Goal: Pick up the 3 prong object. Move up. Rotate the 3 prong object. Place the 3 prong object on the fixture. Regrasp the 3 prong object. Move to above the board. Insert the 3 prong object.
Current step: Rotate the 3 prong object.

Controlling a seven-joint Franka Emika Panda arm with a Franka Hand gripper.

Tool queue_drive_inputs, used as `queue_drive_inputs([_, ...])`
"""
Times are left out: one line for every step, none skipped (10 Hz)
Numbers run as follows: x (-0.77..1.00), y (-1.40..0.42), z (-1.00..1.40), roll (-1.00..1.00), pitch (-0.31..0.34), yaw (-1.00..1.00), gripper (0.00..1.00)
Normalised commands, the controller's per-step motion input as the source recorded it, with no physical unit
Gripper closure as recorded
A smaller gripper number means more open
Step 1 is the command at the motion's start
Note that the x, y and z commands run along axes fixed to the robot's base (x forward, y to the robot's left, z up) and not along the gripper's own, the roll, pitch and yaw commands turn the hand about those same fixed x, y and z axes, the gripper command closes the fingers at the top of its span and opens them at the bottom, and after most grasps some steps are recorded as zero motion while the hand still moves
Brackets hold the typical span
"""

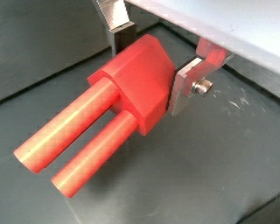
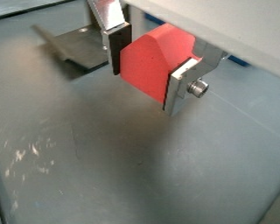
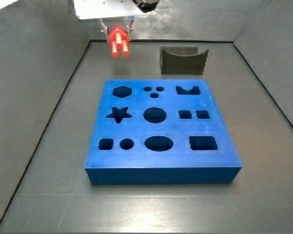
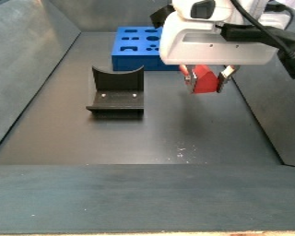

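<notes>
The 3 prong object (image 1: 130,74) is a bright red block with round prongs (image 1: 60,140) sticking out to one side of the fingers. My gripper (image 1: 147,77) is shut on the block's flat sides, and the same hold shows on the red block (image 2: 149,61) in both wrist views. In both side views the gripper (image 3: 118,35) hangs above the grey floor with the red piece (image 4: 206,80) clear of it. The dark fixture (image 3: 182,61) stands apart to one side, with nothing in its notch. The blue board (image 3: 161,128) lies beyond the fixture (image 4: 115,92).
Grey walls enclose the floor on all sides. The board (image 4: 144,46) with its several cutouts fills much of the floor in a side view. The fixture (image 2: 78,44) shows just behind one finger in a wrist view.
</notes>
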Motion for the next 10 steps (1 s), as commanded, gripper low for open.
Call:
queue_drive_inputs([-0.01,0.01,0.03,0.0,-0.002,-1.0,1.0])
queue_drive_inputs([-0.01,0.01,0.03,0.0,-0.002,-1.0,1.0])
queue_drive_inputs([-0.01,0.01,0.03,0.0,-0.003,-1.0,1.0])
queue_drive_inputs([-0.01,0.01,0.03,0.0,-0.003,-1.0,1.0])
queue_drive_inputs([-0.01,0.01,0.03,0.0,-0.003,-1.0,1.0])
queue_drive_inputs([-0.01,0.01,0.03,0.0,-0.003,-1.0,1.0])
queue_drive_inputs([-0.01,0.01,0.03,0.0,-0.003,-1.0,1.0])
queue_drive_inputs([-0.01,0.01,0.03,0.0,-0.003,-1.0,1.0])
queue_drive_inputs([-0.01,0.01,0.03,0.0,-0.003,-1.0,1.0])
queue_drive_inputs([-0.01,0.01,0.03,0.0,-0.003,-1.0,1.0])
